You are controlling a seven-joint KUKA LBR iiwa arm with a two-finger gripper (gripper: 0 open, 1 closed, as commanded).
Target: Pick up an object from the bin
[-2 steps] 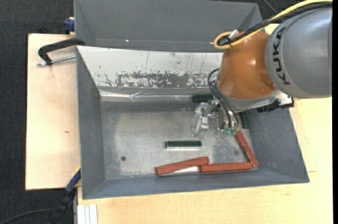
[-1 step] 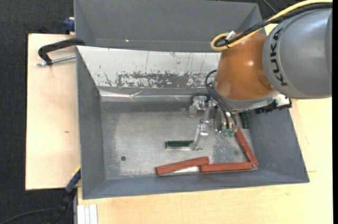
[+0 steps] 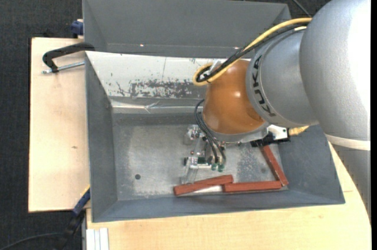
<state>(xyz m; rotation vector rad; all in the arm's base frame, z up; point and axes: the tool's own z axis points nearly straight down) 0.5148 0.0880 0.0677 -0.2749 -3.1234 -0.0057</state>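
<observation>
Three reddish-brown flat strips lie along the near wall of the bin (image 3: 99, 148). The left strip (image 3: 199, 188) has a pale patch beside it. The middle strip (image 3: 253, 186) runs on from it towards the right. The slanted strip (image 3: 275, 165) rises from the right corner towards the arm.

Just behind the left strip, close above the floor, is the gripper (image 3: 203, 161). Whether it is apart or together I cannot tell, since the tip is a tangle of metal and small green parts. Nothing can be seen held in it. The nearest thing is the left strip, just beside the tip on the near side.

A dark speck (image 3: 137, 177) sits well apart on the bare floor to the left. Farther back, the orange cover (image 3: 230, 102) hides the wrist.

To do this step well, the tool should probably be centred across the strip's narrow width, not along its length. It should come straight down and keep clear of the near wall. Flat pieces lying against a wall are likely to slide or tip when pinched.
</observation>
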